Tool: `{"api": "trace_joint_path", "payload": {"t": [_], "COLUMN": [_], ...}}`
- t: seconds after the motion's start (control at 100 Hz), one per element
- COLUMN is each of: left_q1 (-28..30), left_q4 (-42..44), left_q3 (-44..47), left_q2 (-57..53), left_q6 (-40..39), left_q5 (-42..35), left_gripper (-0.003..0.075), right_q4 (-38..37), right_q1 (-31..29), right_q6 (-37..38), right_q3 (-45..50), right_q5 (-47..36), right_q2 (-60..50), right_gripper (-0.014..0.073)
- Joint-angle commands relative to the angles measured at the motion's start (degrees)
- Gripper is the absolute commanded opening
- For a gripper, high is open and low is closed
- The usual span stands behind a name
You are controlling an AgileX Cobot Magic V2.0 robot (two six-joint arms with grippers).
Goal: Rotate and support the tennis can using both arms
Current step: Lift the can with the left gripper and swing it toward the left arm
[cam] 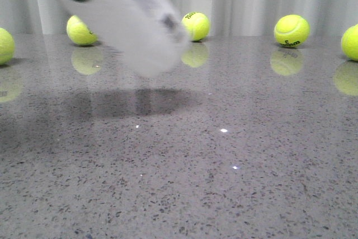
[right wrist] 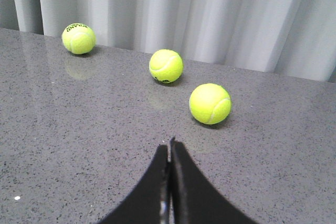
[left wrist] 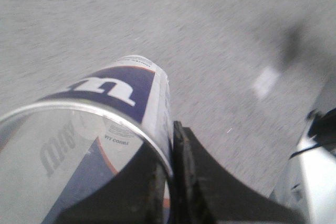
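Here, the long whitish-clear plastic tennis can [cam: 126, 23] hangs tilted above the speckled grey desk [cam: 224, 166], its closed end pointing down toward the desk and its upper part leaving the top left of the front view; a shadow below it shows it is clear of the surface.

You see the left claw [left wrist: 170, 182] only in the left wrist view: its black wedge fingers [left wrist: 210, 192] sit pressed at the can's silver rim, one finger seemingly inside the open mouth and one outside, so it appears to pinch the can's thin wall. The right claw [right wrist: 169, 182] has its two wedges closed together on nothing and points at three yellow-green tennis balls [right wrist: 166, 66] lying by the white curtain [right wrist: 210, 14].

Risk, as a judgement: the can is carried by a single pinch at its rim, so while it turns it may pivot or slip out and fall to the desk. The right claw gives no support yet.

Compare the views. Only the left wrist view shows the grip, the navy panel with the white "W" and the open mouth. Only the front view shows the can's tilt, its gap from the desk and its round emblem. Only the right wrist view shows the right claw.
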Motion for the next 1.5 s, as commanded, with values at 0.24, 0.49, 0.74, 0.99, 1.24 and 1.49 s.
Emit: {"api": "trace_joint_path", "payload": {"t": [0.24, 0.49, 0.74, 0.99, 1.24, 1.49], "left_q1": [0.14, 0.14, 0.14, 0.14, 0.14, 0.14], "left_q4": [24.68, 32.06, 32.06, 32.06, 30.29, 30.29], "left_q3": [-5.24, -5.24, -5.02, -5.02, -5.74, -6.6], "left_q2": [-4.16, -4.77, -3.09, 0.87, 2.04, 2.6], "left_q6": [-13.19, -15.69, -15.69, -17.36, -17.36, -17.36], "left_q5": [8.57, 8.57, 8.57, 8.57, 8.24, 4.08], "left_gripper": [-0.0021, -0.0021, -0.0021, 0.0012, 0.0516, 0.064], "right_q4": [-0.36, -0.36, -0.36, -0.36, -0.36, -0.36], "right_q1": [-0.31, -0.31, -0.31, -0.31, -0.31, -0.31], "right_q6": [0.04, 0.04, 0.04, 0.04, 0.04, 0.04], "right_q3": [-1.51, -1.51, -1.51, -1.51, -1.51, -1.51], "right_q5": [-5.01, -5.01, -5.01, -5.01, -5.01, -5.01], "right_q2": [0.18, 0.18, 0.18, 0.18, 0.18, 0.18], "right_gripper": [-0.0066, -0.0066, -0.0066, -0.0066, -0.0066, -0.0066]}}
